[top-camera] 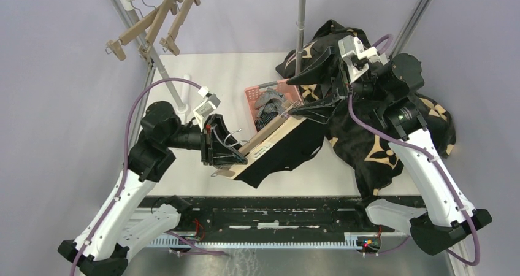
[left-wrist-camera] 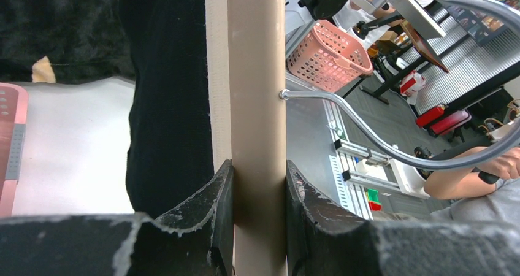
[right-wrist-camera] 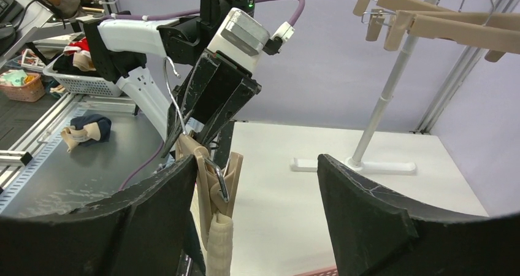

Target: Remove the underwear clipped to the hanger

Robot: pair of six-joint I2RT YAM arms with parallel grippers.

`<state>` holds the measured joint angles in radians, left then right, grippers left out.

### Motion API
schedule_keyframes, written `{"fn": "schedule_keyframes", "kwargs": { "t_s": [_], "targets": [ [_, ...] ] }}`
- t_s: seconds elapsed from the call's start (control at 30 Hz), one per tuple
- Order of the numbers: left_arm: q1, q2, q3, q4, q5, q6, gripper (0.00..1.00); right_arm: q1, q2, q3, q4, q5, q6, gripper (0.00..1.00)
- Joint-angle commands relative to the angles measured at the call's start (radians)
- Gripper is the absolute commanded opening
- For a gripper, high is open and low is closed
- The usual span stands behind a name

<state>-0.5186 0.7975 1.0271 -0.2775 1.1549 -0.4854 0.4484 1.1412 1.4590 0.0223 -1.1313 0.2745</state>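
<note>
Your left hand [left-wrist-camera: 254,190] clamps the tan wooden hanger [left-wrist-camera: 254,73].
Plain black boxer shorts [top-camera: 288,153] hang off it; your right hand [right-wrist-camera: 257,165] gapes wide.

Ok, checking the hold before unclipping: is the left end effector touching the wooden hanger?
Touching. The left wrist view shows the left end effector with its fingers pressed against both sides of the hanger.

The left tool [top-camera: 233,155] is clamped on the near end of a wooden hanger [top-camera: 273,138], held tilted above the middle of the worktop [top-camera: 233,73]. Black underwear [top-camera: 285,156] hangs from its bar. The right tool [top-camera: 294,97], jaws spread, sits at the hanger's far end, above a pink basket [top-camera: 251,95] holding grey striped underwear [top-camera: 270,101]. A black flowered blanket [top-camera: 374,147] is heaped along the right edge.
</note>
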Motion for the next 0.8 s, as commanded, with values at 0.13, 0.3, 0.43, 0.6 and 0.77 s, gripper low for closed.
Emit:
{"fn": "schedule_keyframes", "kwargs": {
  "t_s": [0.13, 0.3, 0.43, 0.6, 0.77],
  "targets": [
    [-0.001, 0.038, 0.022, 0.117, 0.012, -0.017, 0.03, -0.004, 0.002, -0.014, 0.116, -0.003, 0.078, 0.80],
    [-0.001, 0.061, 0.018, 0.177, 0.017, -0.031, 0.03, -0.004, 0.004, -0.024, 0.118, 0.000, 0.078, 0.81],
    [-0.002, 0.079, 0.028, 0.193, 0.019, -0.020, 0.03, -0.004, 0.010, -0.036, 0.113, 0.004, 0.070, 0.80],
    [-0.001, 0.098, 0.021, 0.221, 0.020, -0.018, 0.03, -0.004, 0.011, -0.039, 0.092, 0.004, 0.042, 0.74],
    [-0.001, 0.131, 0.023, 0.226, 0.014, 0.004, 0.03, -0.004, 0.014, -0.042, 0.077, 0.007, 0.026, 0.23]
  ]
}}
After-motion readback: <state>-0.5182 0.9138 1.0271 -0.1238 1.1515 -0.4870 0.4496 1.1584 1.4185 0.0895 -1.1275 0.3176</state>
